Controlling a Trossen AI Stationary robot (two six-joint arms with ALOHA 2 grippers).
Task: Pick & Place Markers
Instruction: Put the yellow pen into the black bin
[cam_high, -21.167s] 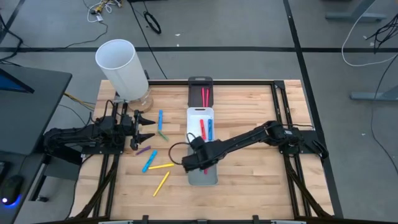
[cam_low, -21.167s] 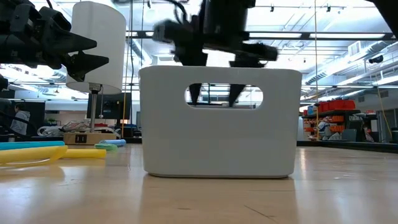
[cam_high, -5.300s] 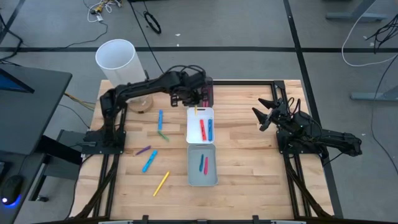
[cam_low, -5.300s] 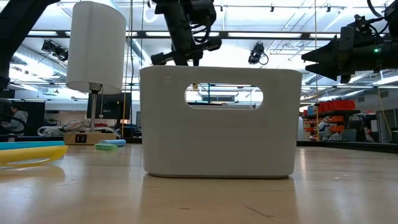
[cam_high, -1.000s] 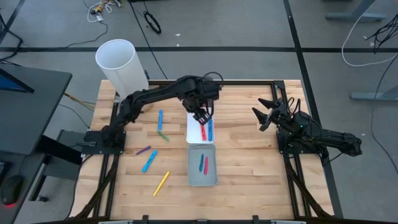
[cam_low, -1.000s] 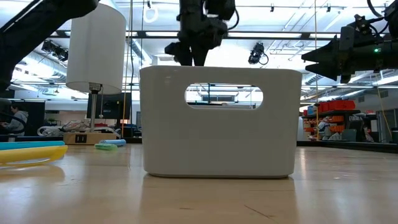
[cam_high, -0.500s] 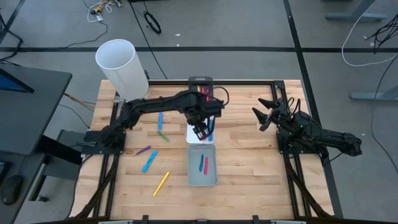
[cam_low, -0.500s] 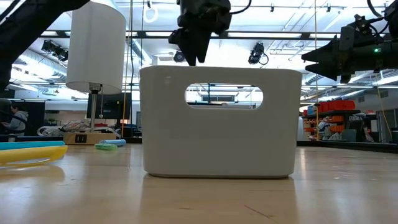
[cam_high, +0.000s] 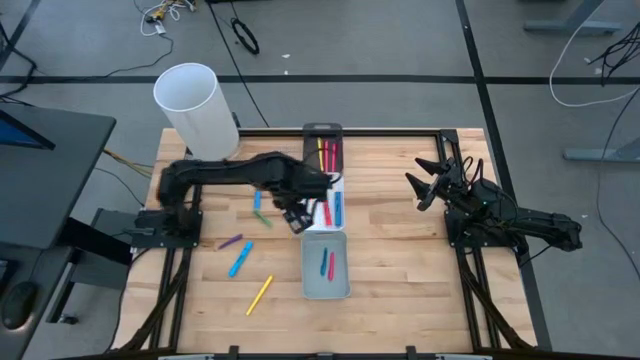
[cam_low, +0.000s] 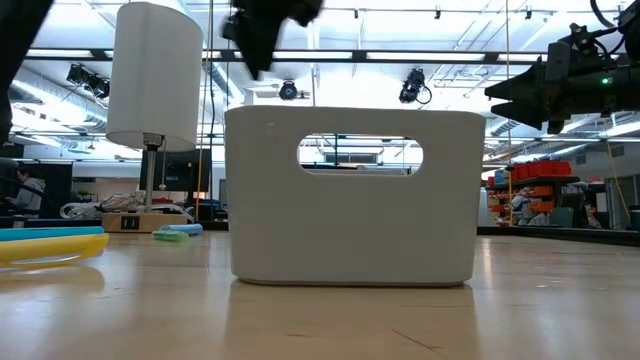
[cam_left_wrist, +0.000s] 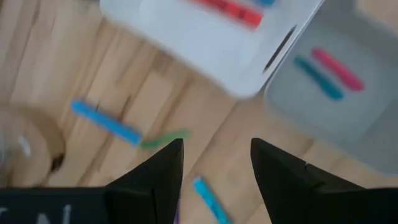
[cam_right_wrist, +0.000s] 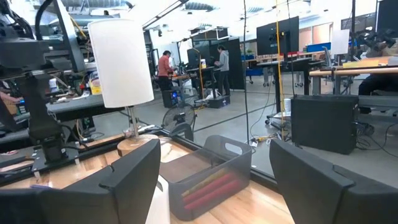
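Loose markers lie flat on the wooden table left of the trays: a blue one (cam_high: 257, 190), a green one (cam_high: 263, 218), a purple one (cam_high: 231, 241), another blue one (cam_high: 240, 259) and a yellow one (cam_high: 260, 293). More markers lie inside the black tray (cam_high: 309, 150), the white tray (cam_high: 308, 200) and the grey tray (cam_high: 310, 268). My left gripper (cam_high: 295, 217) (cam_left_wrist: 216, 148) hovers open and holding nothing, above the table just left of the white tray's near end, close to the green marker (cam_left_wrist: 165, 138). My right gripper (cam_high: 424, 180) (cam_right_wrist: 217, 158) waits open over the table's right side.
A tall white cylinder (cam_high: 194, 108) stands on a stand at the table's far left corner. The three trays form a line down the table's middle. A dark metal frame (cam_high: 460, 230) runs along the table's sides. People stand in the room beyond, in the right wrist view.
My left gripper has travelled from above the white tray's far end toward the near edge, then toward the table's left, off the tray and over the wood beside the green marker. The arm no longer covers the black tray.
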